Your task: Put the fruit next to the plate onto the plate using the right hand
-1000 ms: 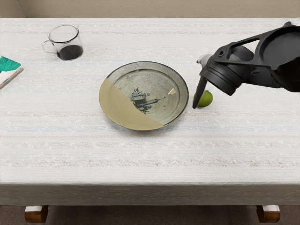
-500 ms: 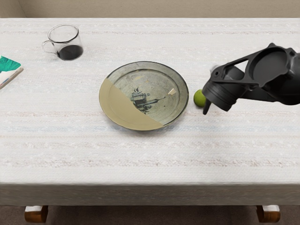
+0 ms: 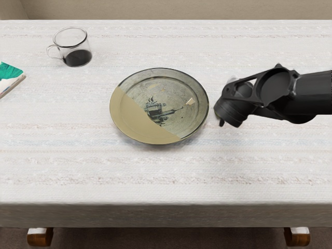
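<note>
The round plate (image 3: 126,122), half beige and half dark with a printed figure, lies at the middle of the table. My right hand (image 3: 229,110) sits low just off the plate's right rim, its black arm coming in from the right edge. It covers the spot where the green fruit lay, and the fruit is hidden beneath it. I cannot see whether the hand holds the fruit. The left arm is out of view.
A glass mug (image 3: 71,46) with dark liquid stands at the back left. A teal-covered book (image 3: 8,78) pokes in at the left edge. The table's front edge runs along the bottom of the view.
My right hand has dropped lower and shifted left over the green fruit. The fruit showed beside the hand earlier and is now hidden under it. The plate has not moved.
</note>
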